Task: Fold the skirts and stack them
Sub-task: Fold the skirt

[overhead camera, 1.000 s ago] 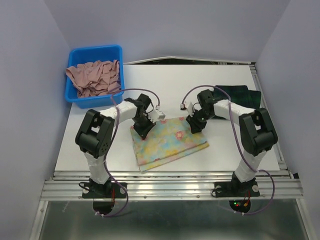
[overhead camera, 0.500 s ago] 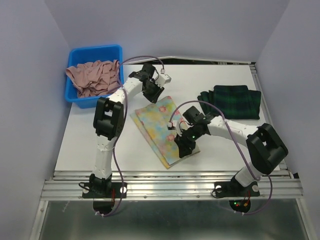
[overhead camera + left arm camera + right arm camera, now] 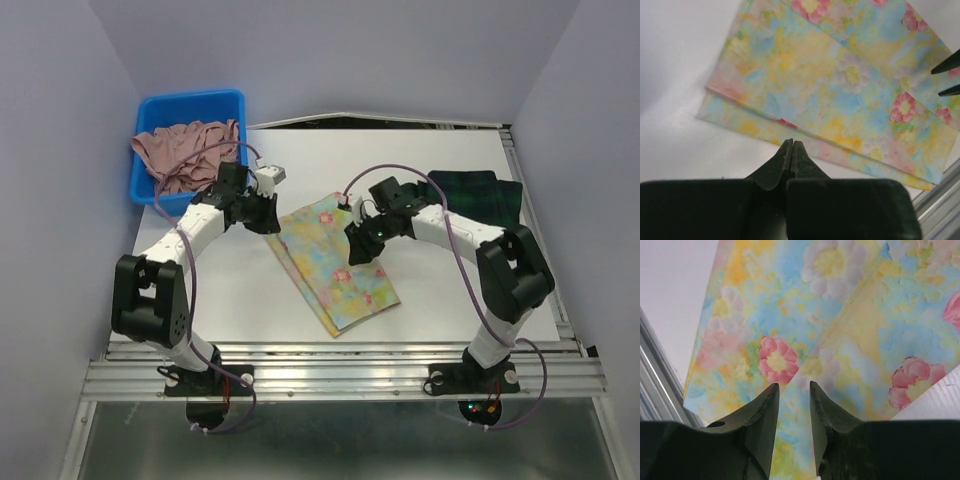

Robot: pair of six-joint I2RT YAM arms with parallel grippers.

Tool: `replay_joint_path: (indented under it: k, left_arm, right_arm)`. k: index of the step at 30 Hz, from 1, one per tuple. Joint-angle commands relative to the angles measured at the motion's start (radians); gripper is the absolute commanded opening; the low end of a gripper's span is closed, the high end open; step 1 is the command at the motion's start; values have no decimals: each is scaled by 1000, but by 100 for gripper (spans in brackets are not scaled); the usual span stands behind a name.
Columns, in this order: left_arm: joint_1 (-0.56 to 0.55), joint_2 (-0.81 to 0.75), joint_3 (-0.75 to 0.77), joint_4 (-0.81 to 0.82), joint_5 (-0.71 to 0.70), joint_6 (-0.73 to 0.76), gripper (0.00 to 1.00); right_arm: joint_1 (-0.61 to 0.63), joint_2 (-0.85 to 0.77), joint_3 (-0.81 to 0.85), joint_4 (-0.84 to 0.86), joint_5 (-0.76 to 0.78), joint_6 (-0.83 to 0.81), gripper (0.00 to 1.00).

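Observation:
The pale yellow floral skirt lies folded flat in the middle of the table; it fills the left wrist view and the right wrist view. The dark plaid skirt lies folded at the back right. My left gripper is shut and empty at the floral skirt's left edge, its tips just off the cloth. My right gripper hovers over the floral skirt's right part, its jaws a little apart with nothing between them.
A blue bin holding pink cloth stands at the back left, just behind my left arm. A metal rail runs along the table's near edge.
My left gripper has come back from the far side to the floral skirt's left edge. My right gripper has moved from the skirt's near corner up to its right part. The skirt lies much as before.

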Motion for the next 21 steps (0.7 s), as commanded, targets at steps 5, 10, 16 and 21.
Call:
replay_joint_path:
  k: [5, 10, 16, 21]
  left_arm:
    - [79, 80, -191, 166, 289, -175, 0]
    - [77, 186, -209, 202, 305, -140, 0]
    - [59, 352, -103, 282, 311, -175, 0]
    - [51, 412, -17, 307, 328, -194, 0]
  right_arm:
    - [8, 88, -78, 162, 104, 82, 32]
    - [8, 72, -167, 165, 57, 106, 32]
    - [31, 13, -233, 156, -1, 137, 33]
    - [41, 5, -174, 162, 44, 190, 35]
